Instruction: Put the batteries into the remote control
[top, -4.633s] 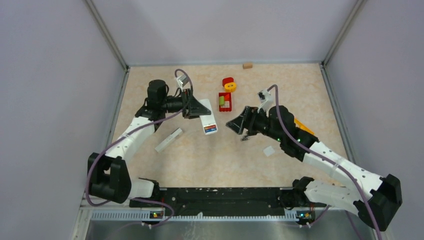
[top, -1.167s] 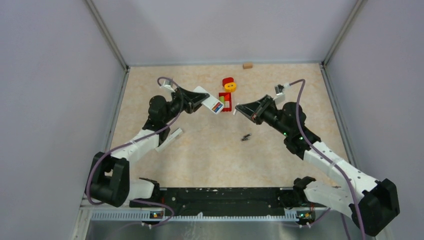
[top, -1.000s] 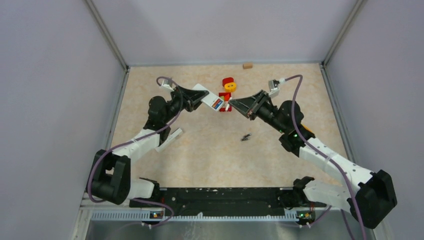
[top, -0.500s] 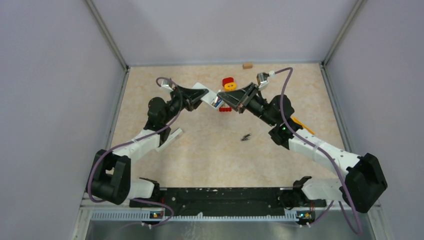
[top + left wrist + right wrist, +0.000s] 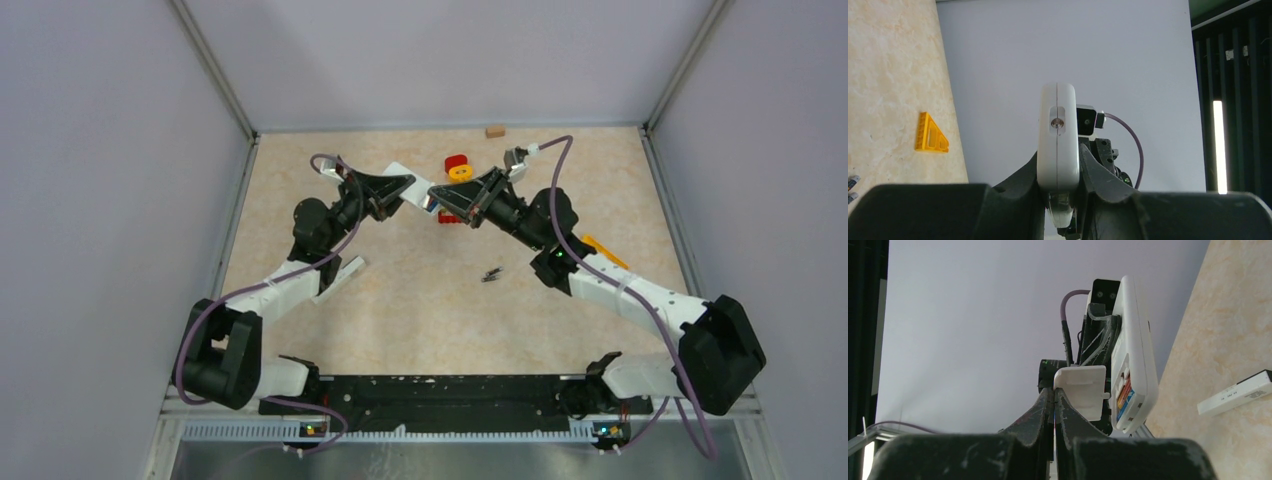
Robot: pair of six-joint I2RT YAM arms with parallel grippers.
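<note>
**A:** Where are the batteries?

**B:** In the remote [image 5: 1137,335]. I see orange and blue cells [image 5: 1122,396] seated in its open bay, right of centre in the right wrist view. Small dark bits [image 5: 491,274] lie mid-table, and I can't tell if they're cells.

**A:** Grips?

**B:** Left gripper [image 5: 1058,167] is clamped across the remote's thickness, holding it in the air at upper middle of the top view. Right gripper [image 5: 1054,396] is almost closed, pinching the thin cover [image 5: 1082,390] by one edge, just beside the bay.

**A:** Handling?

**B:** I judge the remote light, stiff, smooth plastic, so that grip suits it. The cover is thin and its tabs are likely fragile, so I'd seat it gently and not force it. Cells could drop out if the bay tips down.

**A:** Room?

**B:** Tight. The grippers nearly meet, with red blocks [image 5: 452,161] just beside them and the back wall near. Open table lies toward frame centre.
</note>
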